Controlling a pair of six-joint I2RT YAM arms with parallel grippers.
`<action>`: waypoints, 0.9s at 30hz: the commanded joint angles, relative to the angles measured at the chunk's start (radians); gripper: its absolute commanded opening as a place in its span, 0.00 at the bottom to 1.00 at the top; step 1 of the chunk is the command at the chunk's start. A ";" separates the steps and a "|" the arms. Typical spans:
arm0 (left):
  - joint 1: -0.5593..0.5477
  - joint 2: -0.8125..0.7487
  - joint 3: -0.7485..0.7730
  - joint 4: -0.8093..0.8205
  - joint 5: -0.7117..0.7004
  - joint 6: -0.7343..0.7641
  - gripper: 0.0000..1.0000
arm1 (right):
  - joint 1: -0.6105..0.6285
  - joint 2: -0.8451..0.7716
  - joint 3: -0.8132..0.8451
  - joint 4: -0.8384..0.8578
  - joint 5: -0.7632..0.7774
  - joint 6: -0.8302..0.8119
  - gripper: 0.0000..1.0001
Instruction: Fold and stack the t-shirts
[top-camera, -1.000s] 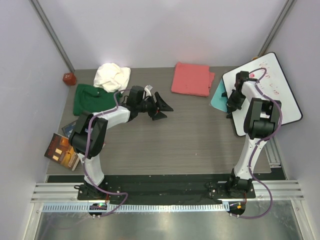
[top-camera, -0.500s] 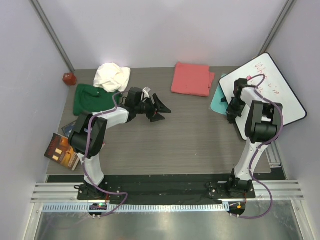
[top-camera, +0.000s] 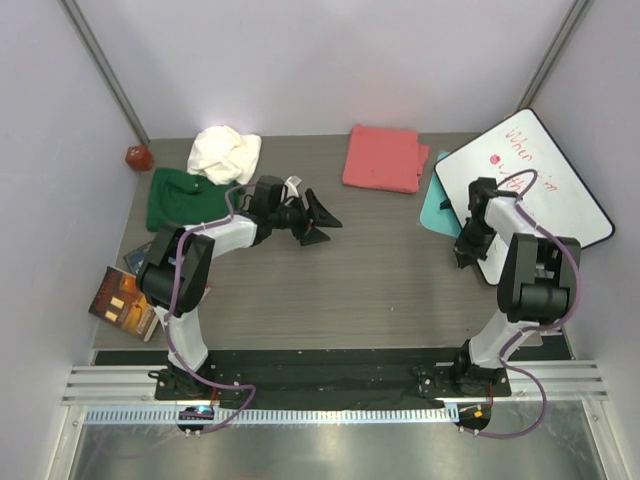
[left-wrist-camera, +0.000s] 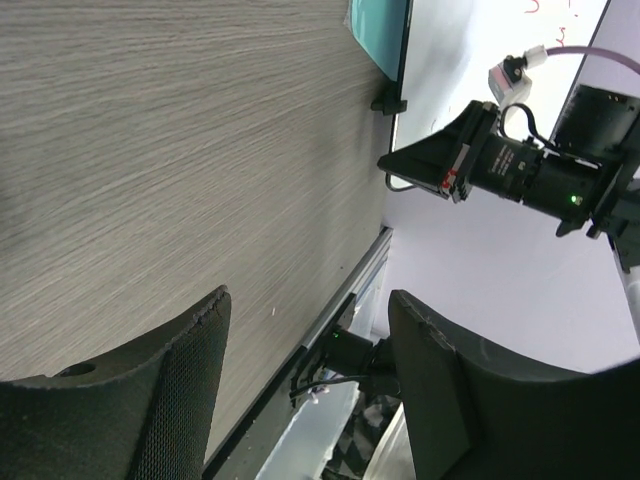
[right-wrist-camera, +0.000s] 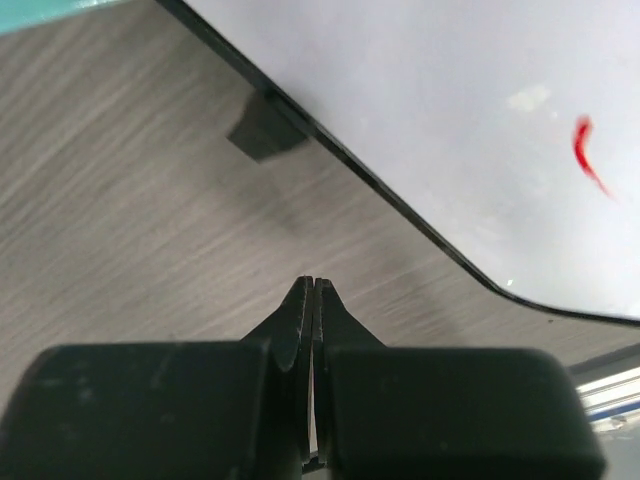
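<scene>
- at the far left corner of the table (top-camera: 380, 270), the white t-shirt (top-camera: 224, 152) sits in a crumpled heap, not folded at all; its near edge rests against the dark green t-shirt (top-camera: 183, 197).
- the dark green t-shirt lies flattish just in front of it, near the left edge. it looks roughly squared but not neatly folded, as far as the top view shows.
- the coral-pink t-shirt (top-camera: 383, 157) lies at the back middle as a tidy rectangle and looks to be folded already. it is well apart from the other two.
- nothing is stacked: all three shirts lie separately on the table.
- the left gripper (top-camera: 325, 225) hangs over bare wood in the middle-left, fingers spread wide with nothing between them, pointing away from the white and green shirts.
- the right gripper (right-wrist-camera: 313, 290) is pressed fully together and empty, low over the wood just beside the dark rim of the whiteboard (top-camera: 540, 190), which lies over part of a teal sheet (top-camera: 438, 200).
- books (top-camera: 125, 300) lie at the left edge and a small red object (top-camera: 138, 157) sits in the back corner, none of it part of the job.
- my reading: about one fold of three is done. the white and the green shirts remain to be folded, then all three stacked.
</scene>
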 joint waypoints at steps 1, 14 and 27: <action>0.012 -0.043 -0.017 0.032 0.044 0.020 0.65 | 0.006 -0.145 -0.049 0.007 0.025 0.043 0.01; 0.015 -0.050 -0.023 0.012 0.050 0.037 0.65 | 0.000 0.123 0.333 -0.040 0.069 -0.084 0.01; 0.024 -0.070 -0.038 -0.030 0.038 0.065 0.65 | -0.029 0.200 0.336 -0.046 0.143 -0.136 0.01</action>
